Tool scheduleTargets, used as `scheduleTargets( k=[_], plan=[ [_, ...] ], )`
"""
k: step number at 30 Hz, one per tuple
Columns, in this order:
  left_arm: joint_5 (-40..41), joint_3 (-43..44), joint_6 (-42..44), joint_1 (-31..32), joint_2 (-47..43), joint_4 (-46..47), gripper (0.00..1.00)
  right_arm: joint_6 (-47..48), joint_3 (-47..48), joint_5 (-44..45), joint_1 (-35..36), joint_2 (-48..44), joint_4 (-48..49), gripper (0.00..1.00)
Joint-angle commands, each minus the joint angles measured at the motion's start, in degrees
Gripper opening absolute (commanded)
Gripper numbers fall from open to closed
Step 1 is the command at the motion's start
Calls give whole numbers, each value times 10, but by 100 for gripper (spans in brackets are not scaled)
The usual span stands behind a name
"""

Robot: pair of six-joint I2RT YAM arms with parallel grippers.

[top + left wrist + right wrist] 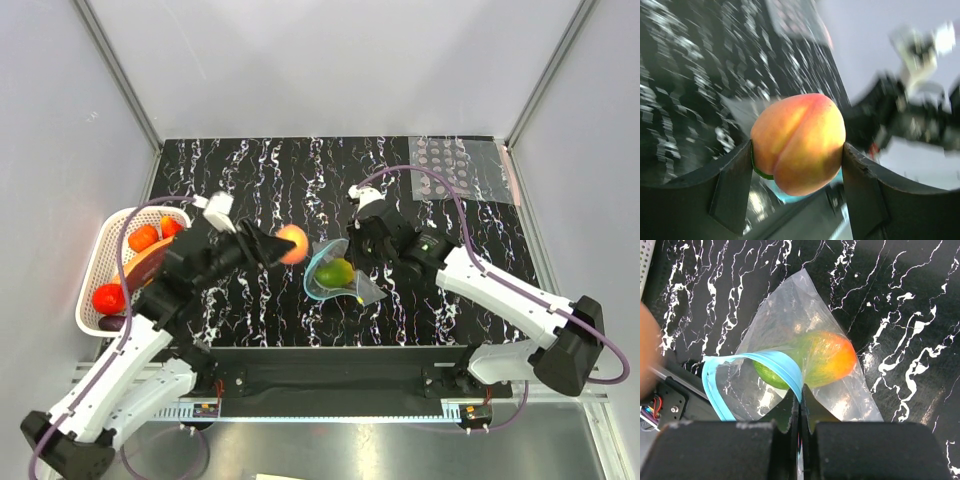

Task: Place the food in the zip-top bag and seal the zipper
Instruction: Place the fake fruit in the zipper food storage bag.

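Left wrist — peach-pink fruit (797, 142) gripped between left fingers (730, 195), right fingers (740, 450) pinched on zipper (771, 360) of zip-top bag (790, 302)

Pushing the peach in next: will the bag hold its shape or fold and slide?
Probably floppy: the zip-top bag is thin, creased film, its mouth arched up only where the right gripper pinches the zipper. It likely won't slide much: the green-orange fruit inside weighs it and the pinch anchors it. The free rim may buckle under the peach.
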State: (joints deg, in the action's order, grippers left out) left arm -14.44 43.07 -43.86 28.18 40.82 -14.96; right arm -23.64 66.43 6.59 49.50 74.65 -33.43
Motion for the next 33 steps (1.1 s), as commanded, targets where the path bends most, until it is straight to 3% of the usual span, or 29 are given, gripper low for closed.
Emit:
scheduleTargets(
  k=[1, 3, 10, 17, 23, 29, 33],
  plan=[
    [47, -4, 26, 102, 0, 64, 42, -14, 42, 16, -3, 15, -12, 0],
    [107, 1, 47, 143, 13, 58, 42, -19, 57, 27, -4, 22, -30, 0],
    [195, -1, 108, 260, 73, 73, 42, -31, 66, 14, -3, 31, -38, 0],
    [296, -4, 136, 287, 138, 84, 42, -44, 63, -18, -3, 37, -26, 0],
    [321, 3, 149, 298, 202, 99, 43, -49, 63, -29, -3, 36, -29, 0],
    [388, 80, 189, 366, 315, 37, 44, -51, 62, -40, -3, 31, -24, 0],
    [392, 76, 174, 379, 319, 54, 48, -52, 61, -36, -3, 23, -27, 0]
  ],
)
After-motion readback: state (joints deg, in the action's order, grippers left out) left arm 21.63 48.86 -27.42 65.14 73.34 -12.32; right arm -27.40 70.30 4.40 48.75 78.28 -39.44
